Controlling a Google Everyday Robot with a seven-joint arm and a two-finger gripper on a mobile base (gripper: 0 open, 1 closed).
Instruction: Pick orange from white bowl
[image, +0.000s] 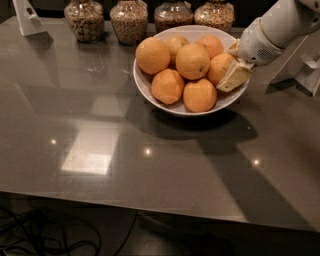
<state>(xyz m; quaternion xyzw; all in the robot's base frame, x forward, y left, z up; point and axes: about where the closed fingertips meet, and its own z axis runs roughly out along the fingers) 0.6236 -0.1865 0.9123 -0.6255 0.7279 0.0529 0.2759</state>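
Observation:
The white bowl (150, 87) stands at the back middle of the grey table and holds several oranges. My gripper (226, 70) reaches in from the right over the bowl's right rim. Its cream fingers (234, 76) sit against the right side of the orange (216, 65) at the right of the pile and appear closed together. That orange still rests in the bowl among the others. A large paler orange (152, 55) lies at the left of the pile, and a round one (192, 61) on top in the middle.
Several glass jars of nuts (129, 20) line the table's back edge behind the bowl. A white stand (27, 17) is at the back left, and white equipment (305, 70) at the far right. The table's front edge (150, 207) runs across the bottom.

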